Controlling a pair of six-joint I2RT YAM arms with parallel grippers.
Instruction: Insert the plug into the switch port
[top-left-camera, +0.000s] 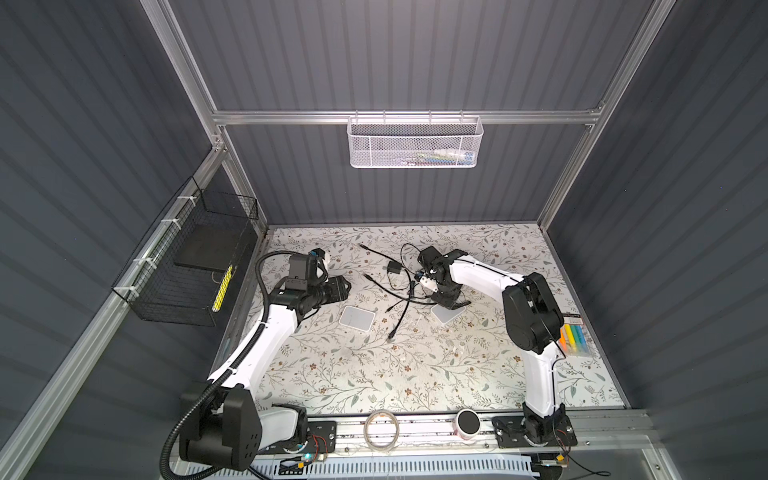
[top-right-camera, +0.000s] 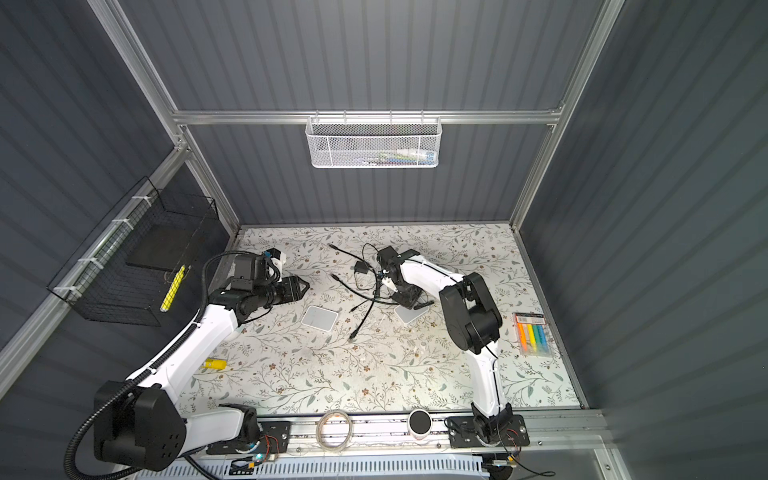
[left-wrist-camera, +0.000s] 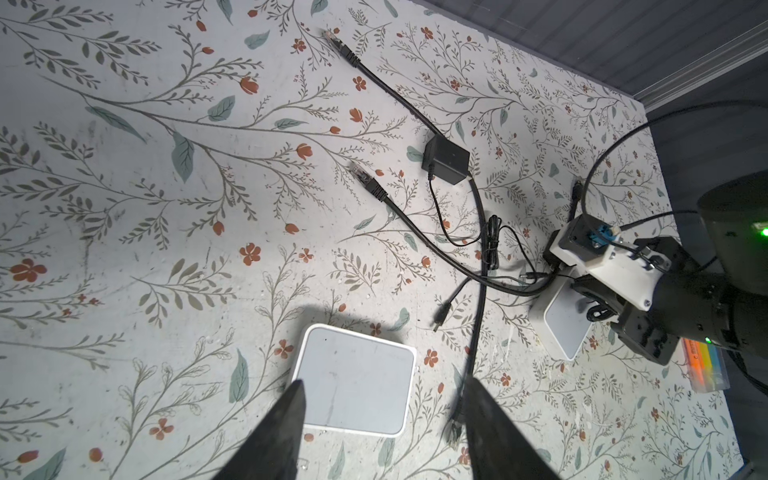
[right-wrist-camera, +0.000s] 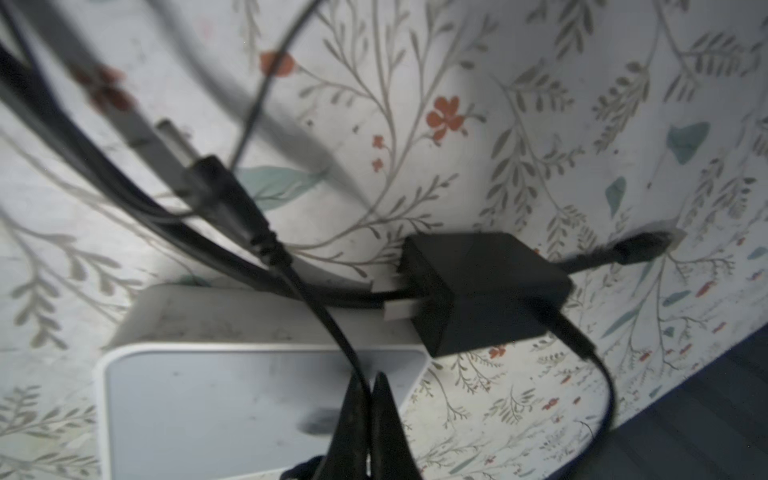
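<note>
We see two white switches, two black adapters (top-left-camera: 393, 267) and tangled black cables (left-wrist-camera: 478, 316) we cannot count. The right gripper (right-wrist-camera: 369, 380) is clamped on a thin cable (right-wrist-camera: 328, 324) above the right switch (right-wrist-camera: 208, 407), its barrel plug (right-wrist-camera: 199, 170) just beyond that switch's edge. The left gripper (left-wrist-camera: 384, 382) stands open near the left switch (left-wrist-camera: 353, 374).

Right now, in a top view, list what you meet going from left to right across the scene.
Black wire basket → white switch → black power adapter → second white switch → pack of markers.
</note>
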